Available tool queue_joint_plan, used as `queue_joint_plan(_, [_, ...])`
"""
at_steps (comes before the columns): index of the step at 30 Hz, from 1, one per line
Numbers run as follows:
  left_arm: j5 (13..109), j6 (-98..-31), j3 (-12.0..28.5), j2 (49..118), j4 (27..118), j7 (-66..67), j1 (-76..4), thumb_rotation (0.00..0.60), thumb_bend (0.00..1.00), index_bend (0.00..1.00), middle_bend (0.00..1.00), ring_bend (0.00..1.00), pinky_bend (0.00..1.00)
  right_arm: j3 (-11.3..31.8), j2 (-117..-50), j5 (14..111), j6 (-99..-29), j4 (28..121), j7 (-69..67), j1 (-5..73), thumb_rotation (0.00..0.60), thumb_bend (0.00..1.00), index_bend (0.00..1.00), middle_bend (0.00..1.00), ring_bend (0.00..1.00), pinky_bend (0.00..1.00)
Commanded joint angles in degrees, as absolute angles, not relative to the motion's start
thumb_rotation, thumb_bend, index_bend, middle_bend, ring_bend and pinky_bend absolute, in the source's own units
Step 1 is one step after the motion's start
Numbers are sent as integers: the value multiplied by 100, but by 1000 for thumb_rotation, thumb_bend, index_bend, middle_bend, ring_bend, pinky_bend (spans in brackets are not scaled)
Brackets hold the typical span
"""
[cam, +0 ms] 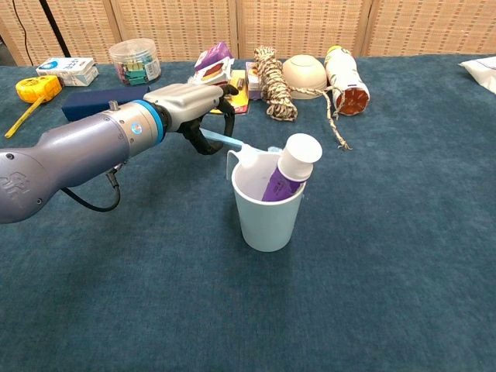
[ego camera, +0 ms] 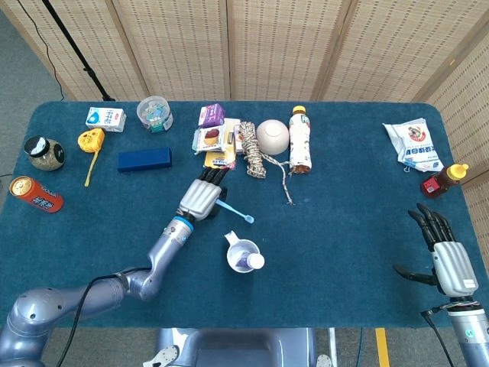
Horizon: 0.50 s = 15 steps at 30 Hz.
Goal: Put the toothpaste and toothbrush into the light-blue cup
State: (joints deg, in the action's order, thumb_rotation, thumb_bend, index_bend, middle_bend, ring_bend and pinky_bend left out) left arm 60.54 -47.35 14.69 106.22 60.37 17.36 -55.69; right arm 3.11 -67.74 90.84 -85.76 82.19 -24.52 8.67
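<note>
The light-blue cup stands at the table's middle front, with the purple, white-capped toothpaste leaning inside it. My left hand holds the light-blue toothbrush by its handle, lifted off the cloth just behind and left of the cup, the brush end pointing right toward the cup's rim. My right hand rests open at the front right edge, empty, seen only in the head view.
Along the back stand a blue box, tape measure, snack packs, rope, a bowl and a lying bottle. A can and jar sit far left; a bag and sauce bottle far right.
</note>
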Motion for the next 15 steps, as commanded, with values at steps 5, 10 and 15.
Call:
queue_joint_plan(5, [6461, -4962, 1892, 9830, 7171, -45, -5115, 600, 425, 579, 0, 0, 4, 301, -6786, 9100, -8572, 8223, -2416, 871, 600, 0, 80, 0, 0, 0])
queue_joint_plan(10, [6752, -4980, 2052, 9268, 7947, -1227, -4829, 600, 425, 599, 0, 0, 4, 291, -6801, 9115, -8562, 8240, -2367, 878, 600, 0, 80, 0, 0, 0])
queue_joint_plan(15, [7157, -4992, 2089, 8718, 8574, -2197, -4606, 600, 423, 599, 0, 0, 4, 283, -6818, 9125, -8553, 8262, -2306, 885, 600, 0, 80, 0, 0, 0])
